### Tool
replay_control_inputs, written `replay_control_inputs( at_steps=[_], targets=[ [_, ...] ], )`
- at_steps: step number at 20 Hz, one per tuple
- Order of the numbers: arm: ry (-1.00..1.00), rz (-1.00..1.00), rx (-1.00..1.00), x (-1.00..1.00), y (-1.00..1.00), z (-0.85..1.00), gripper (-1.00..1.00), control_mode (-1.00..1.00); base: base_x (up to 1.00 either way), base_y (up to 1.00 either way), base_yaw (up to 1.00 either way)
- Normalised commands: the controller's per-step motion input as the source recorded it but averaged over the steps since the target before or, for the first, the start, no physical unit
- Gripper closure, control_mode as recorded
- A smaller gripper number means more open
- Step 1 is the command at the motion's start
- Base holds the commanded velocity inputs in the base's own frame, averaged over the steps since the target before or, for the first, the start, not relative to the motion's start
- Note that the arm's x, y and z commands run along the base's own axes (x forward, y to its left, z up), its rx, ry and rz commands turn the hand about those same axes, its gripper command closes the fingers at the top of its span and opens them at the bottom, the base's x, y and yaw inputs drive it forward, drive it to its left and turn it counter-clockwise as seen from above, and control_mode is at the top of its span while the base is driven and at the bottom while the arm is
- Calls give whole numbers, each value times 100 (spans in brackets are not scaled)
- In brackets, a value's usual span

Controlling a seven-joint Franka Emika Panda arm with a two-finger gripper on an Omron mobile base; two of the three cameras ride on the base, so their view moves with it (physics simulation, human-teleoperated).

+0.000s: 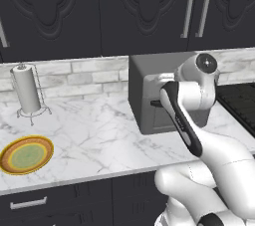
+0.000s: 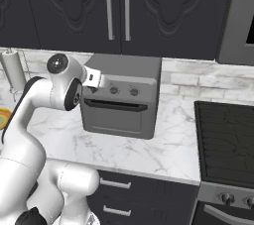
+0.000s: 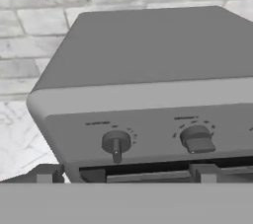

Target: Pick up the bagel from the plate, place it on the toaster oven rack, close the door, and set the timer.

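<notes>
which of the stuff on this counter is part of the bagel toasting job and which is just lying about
Job things:
- plate, no bagel on it
- toaster oven
- door, shut
- knobs
- gripper, open at the knobs

Just there:
- paper towel holder
- stove
- upper cabinets

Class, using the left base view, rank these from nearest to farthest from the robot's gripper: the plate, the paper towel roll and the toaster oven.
1. The toaster oven, right at the gripper, which sits at its front.
2. The paper towel roll, upright by the back wall, far left.
3. The plate, at the counter's front left edge.
</notes>
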Motion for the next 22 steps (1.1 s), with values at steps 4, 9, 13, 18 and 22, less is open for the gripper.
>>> replay_control_inputs(
  at_steps=[4,9,13,18,22],
  targets=[
    [14,0,-3,0,0,-33,-100,-100,0,0,0],
    [6,0,0,0,0,-21,-100,-100,0,0,0],
    [0,0,0,0,0,-2,-100,-100,0,0,0],
    [0,0,0,2,0,-3,-100,-100,0,0,0],
    [0,0,0,14,2,-8,-100,-100,0,0,0]
  ],
)
